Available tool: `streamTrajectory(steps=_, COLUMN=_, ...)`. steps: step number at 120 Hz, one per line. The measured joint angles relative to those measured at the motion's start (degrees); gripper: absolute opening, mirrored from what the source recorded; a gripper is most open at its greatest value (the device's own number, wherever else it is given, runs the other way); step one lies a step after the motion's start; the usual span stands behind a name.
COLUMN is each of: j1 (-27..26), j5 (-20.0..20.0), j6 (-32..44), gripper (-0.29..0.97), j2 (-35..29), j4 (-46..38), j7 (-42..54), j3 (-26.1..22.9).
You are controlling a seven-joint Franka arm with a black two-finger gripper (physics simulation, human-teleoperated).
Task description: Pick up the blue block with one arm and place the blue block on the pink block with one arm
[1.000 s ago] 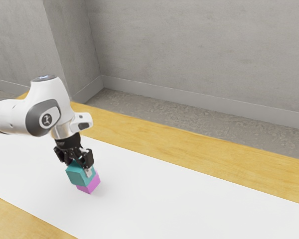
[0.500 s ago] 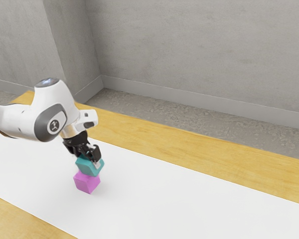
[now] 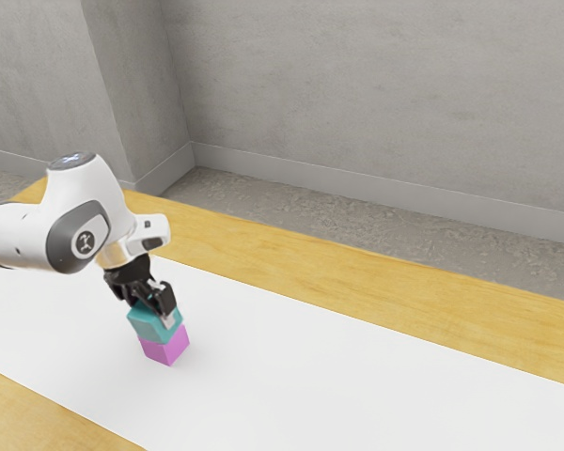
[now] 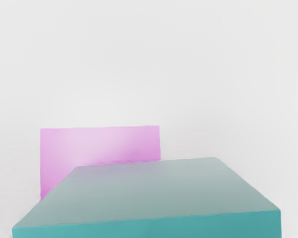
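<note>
In the lower left of the frame our black fingers (image 3: 165,303) grip the small teal-blue cube (image 3: 147,326), which seems to rest slightly off-centre on the pink cube (image 3: 167,348), so we should centre it before releasing gently.

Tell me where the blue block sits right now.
The teal-blue cube is at the exterior view's lower left, gripped by the black gripper and stacked on the pink cube, shifted slightly toward that view's left, on the white mat.
</note>
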Motion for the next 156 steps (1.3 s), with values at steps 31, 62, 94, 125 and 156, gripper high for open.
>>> streamTrajectory(steps=31, j1=1.24, j5=0.01, j6=-2.21, gripper=0.36, j2=1.78, j4=1.21, j7=-0.37, j3=0.07)
streamTrajectory(steps=62, j1=1.36, j5=0.17, j6=-2.62, gripper=0.36, j2=4.20, j4=3.26, j7=1.52, j3=0.72)
streamTrajectory(steps=94, j1=1.32, j5=0.46, j6=-3.11, gripper=0.36, j2=6.27, j4=5.74, j7=5.83, j3=0.77)
streamTrajectory(steps=125, j1=1.27, j5=0.13, j6=-3.33, gripper=0.38, j2=7.29, j4=6.37, j7=8.63, j3=0.65)
streamTrajectory(steps=156, j1=1.48, j5=-0.32, j6=-3.49, gripper=0.40, j2=7.85, j4=6.89, j7=10.09, j3=0.55)
